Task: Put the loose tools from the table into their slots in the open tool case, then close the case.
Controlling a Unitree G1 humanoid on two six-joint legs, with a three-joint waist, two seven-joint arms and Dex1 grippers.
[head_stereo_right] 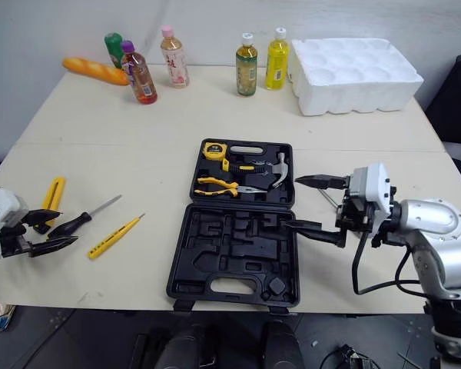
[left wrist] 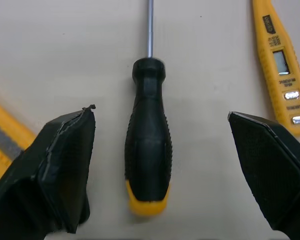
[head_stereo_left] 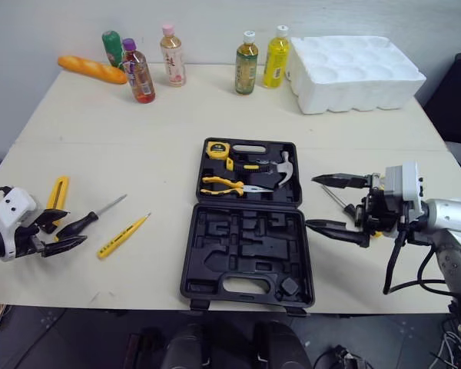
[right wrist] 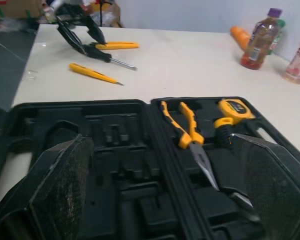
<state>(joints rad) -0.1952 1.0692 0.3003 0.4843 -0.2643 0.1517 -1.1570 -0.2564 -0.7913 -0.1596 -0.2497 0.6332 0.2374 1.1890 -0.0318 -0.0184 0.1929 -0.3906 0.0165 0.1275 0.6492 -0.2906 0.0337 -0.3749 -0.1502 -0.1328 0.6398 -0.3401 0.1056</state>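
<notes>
The left tool (head_stereo_left: 69, 228) hangs spread either side of the black ribbed-handled screwdriver with yellow end (left wrist: 147, 145): light, rigid, probably grippy; I'd pinch mid-handle. The right tool (head_stereo_left: 310, 201) gapes too.

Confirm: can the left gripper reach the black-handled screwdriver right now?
Probably yes. The left gripper is open astride the handle of the screwdriver, and nothing covers it; the yellow tester pen lies apart.
</notes>
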